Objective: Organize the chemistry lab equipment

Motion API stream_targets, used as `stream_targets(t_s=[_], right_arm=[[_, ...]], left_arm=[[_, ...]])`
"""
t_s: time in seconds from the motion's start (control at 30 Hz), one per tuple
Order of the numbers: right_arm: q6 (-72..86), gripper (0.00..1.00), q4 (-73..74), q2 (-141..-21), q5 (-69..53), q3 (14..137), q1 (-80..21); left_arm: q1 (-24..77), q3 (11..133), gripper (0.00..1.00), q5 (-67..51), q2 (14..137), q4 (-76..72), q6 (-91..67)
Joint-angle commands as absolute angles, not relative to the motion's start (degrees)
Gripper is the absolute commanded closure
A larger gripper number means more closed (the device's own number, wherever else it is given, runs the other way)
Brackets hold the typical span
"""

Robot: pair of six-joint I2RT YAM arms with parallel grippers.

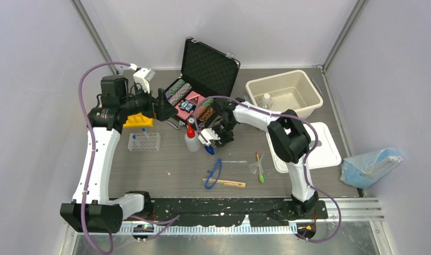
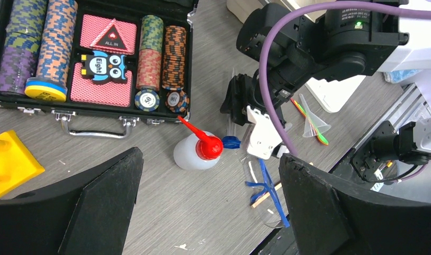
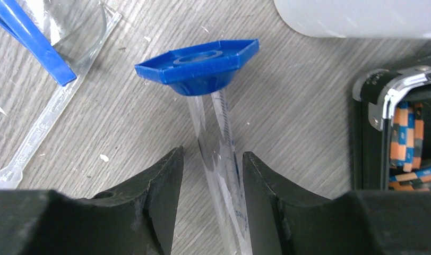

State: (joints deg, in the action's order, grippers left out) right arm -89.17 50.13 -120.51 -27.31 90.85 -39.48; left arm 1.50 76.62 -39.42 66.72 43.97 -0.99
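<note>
right wrist view: the blue-capped tube (image 3: pixel 216 114) lies flat on the table (image 3: pixel 309 117), just beside the squeeze bottle (image 1: pixel 191 142); its long axis runs straight out from the palm, cap at the far end, body between the fingers of the right gripper (image 3: pixel 212 155). those jaws stand half closed either side of it; whether the pads press it i cannot tell, the plastic being see-through. the left gripper (image 2: pixel 210 158) hangs wide open and empty, farther off; the right arm is nearer for the lift.
</note>
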Motion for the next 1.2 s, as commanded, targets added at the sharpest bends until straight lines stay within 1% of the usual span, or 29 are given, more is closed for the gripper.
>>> stream_targets(t_s=[0.0, 0.07, 0.1, 0.13, 0.2, 0.23, 0.27, 0.33, 0.53, 0.63, 0.7, 0.73, 0.77, 0.8, 0.83, 0.87, 0.9, 0.93, 0.97, 1.03, 1.17], right_arm=[[-87.97, 0.51, 50.02, -121.75, -26.8, 91.84, -39.9], [-87.93, 0.55, 50.01, -121.76, -26.99, 91.59, -39.9], [-87.79, 0.6, 50.05, -121.75, -26.79, 91.3, -39.9], [-87.75, 0.63, 50.16, -121.56, -26.53, 91.05, -39.86], [-87.49, 0.76, 50.66, -120.7, -25.61, 90.11, -39.64], [-87.29, 0.8, 50.94, -120.29, -25.68, 89.37, -39.38], [-86.4, 0.87, 51.0, -119.02, -26.24, 89.16, -39.2], [-83.2, 0.93, 51.33, -116.84, -27.29, 89.76, -38.52], [-73.01, 0.95, 54.93, -106.05, -33.49, 94.39, -33.69], [-64.71, 0.95, 52.57, -98.34, -35.85, 96.7, -29.82], [-45.48, 0.95, 46.79, -95.21, -35.1, 98.74, -26.21], [-40.45, 0.95, 42.99, -94.67, -34.21, 100.8, -24.02], [-29.8, 0.95, 41.66, -94.18, -31.51, 101.95, -21.76], [-25.05, 0.95, 40.19, -94.29, -30.21, 104.98, -20.24], [-15.14, 0.95, 39.96, -94.85, -27.2, 106.5, -17.06], [-9.86, 0.95, 39.87, -95.28, -25.29, 109.31, -14.09], [-0.05, 0.95, 40.02, -95.98, -20.6, 110.42, -12.67], [3.98, 0.95, 40.85, -96.29, -17.6, 111.87, -10.57], [10.84, 0.95, 41.39, -96.6, -11.96, 112.27, -9.72], [18.72, 0.95, 42.07, -96.38, -5.76, 111.82, -7.85], [28.85, 0.95, 41.23, -95.52, -1.16, 105.46, -5.6]], left_arm=[[1.28, 76.5, 0.0, -39.45, 65.87, 43.42, -0.22], [1.31, 76.55, 0.0, -39.43, 65.75, 43.44, -0.26], [1.32, 76.61, 0.0, -39.38, 65.63, 43.55, -0.26], [1.26, 76.64, 0.0, -39.29, 65.59, 43.65, -0.22], [1.23, 76.66, 0.0, -39.29, 65.29, 43.84, -0.26], [1.23, 76.64, 0.0, -39.2, 65.23, 43.93, -0.26], [1.21, 76.71, 0.0, -39.2, 65.22, 43.93, -0.26], [1.23, 76.64, 0.0, -39.12, 65.0, 44.05, -0.25], [1.12, 76.84, 0.0, -38.94, 63.98, 44.55, 2.23], [1.06, 77.08, 0.0, -39.34, 63.81, 44.15, 2.09], [1.05, 77.13, 0.0, -39.77, 63.83, 43.53, 1.61], [1.01, 77.15, 0.0, -40.15, 63.91, 43.11, 1.32], [1.05, 77.16, 0.01, -40.35, 64.04, 42.85, 1.01], [1.03, 77.12, 0.0, -40.56, 64.09, 42.36, 0.52], [1.05, 77.11, 0.0, -40.78, 64.25, 41.84, 0.37], [1.05, 77.09, 0.0, -41.08, 64.4, 41.55, 0.32], [1.03, 77.09, 0.0, -41.39, 64.57, 41.19, -0.88], [1.05, 77.09, 0.0, -41.68, 64.77, 40.89, -1.45], [1.03, 77.09, 0.0, -41.78, 64.97, 40.63, -1.85], [1.05, 77.15, 0.0, -42.15, 65.38, 40.2, -2.36], [1.04, 78.22, 0.0, -42.45, 66.14, 40.72, -2.02]])
